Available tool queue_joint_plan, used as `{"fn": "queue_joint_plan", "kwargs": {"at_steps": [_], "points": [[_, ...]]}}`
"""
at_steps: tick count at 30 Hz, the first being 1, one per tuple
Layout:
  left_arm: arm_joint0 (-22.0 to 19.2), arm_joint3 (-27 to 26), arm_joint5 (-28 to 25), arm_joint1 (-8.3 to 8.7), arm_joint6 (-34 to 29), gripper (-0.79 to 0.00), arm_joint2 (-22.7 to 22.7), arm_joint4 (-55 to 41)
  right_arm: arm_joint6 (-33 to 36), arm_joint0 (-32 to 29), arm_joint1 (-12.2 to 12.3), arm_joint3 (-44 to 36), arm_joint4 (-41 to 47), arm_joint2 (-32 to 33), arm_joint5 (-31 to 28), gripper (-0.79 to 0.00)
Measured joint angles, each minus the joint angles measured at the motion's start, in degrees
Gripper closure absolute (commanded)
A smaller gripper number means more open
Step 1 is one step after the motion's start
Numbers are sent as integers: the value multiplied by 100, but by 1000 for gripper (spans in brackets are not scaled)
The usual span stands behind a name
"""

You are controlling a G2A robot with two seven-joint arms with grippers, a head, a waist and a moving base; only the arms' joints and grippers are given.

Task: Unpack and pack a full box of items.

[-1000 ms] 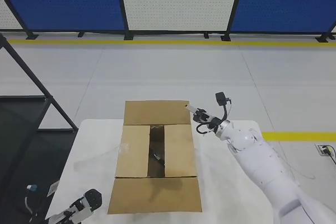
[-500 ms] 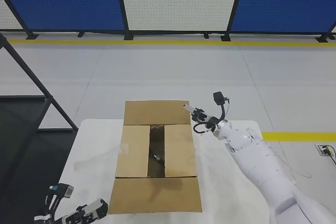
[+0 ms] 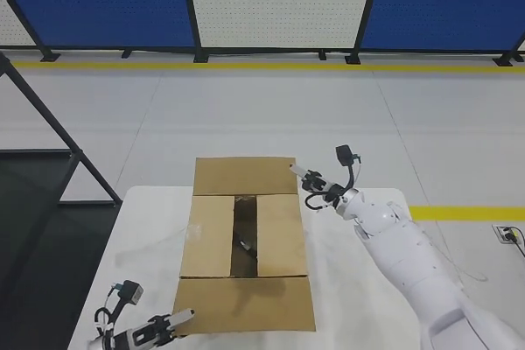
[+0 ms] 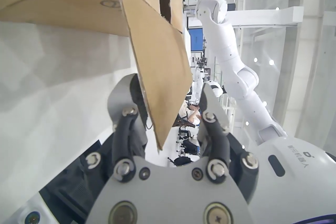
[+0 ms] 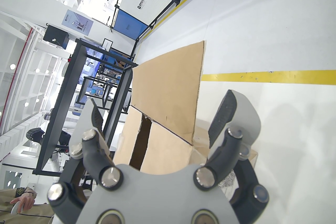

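Observation:
A cardboard box (image 3: 280, 229) stands in the middle of the white table (image 3: 354, 302). Its far flap (image 3: 243, 175) and near flap (image 3: 245, 304) lie spread outward. The two side flaps are folded nearly flat, leaving a dark slot (image 3: 245, 229) with a small item inside. My left gripper (image 3: 182, 317) is at the near flap's left corner; in the left wrist view it (image 4: 168, 101) is open, with that flap's corner (image 4: 160, 83) between the fingers. My right gripper (image 3: 297, 170) is open beside the far flap's right corner (image 5: 168, 88), apart from it.
A black metal frame (image 3: 35, 131) stands left of the table. The table has free surface on the right side of the box and a narrower strip on the left. A yellow floor line (image 3: 472, 213) runs to the right.
My left gripper has swung from the table's near left corner to the near flap's left corner. The right gripper has shifted only slightly by the far flap.

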Motion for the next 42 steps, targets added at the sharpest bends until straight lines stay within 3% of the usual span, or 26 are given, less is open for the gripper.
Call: {"fn": "queue_joint_plan", "kwargs": {"at_steps": [27, 33, 42], "points": [[374, 11, -130, 219, -1259, 0, -414, -225, 1699, 14, 0, -2, 119, 388, -17, -785], [433, -1, -144, 241, -1072, 0, -501, -339, 2361, 5, -34, -1, 466, 549, -242, -785], [420, -30, -155, 256, -786, 0, -429, -420, 2836, 31, -16, 104, 875, 814, -558, -785]]}}
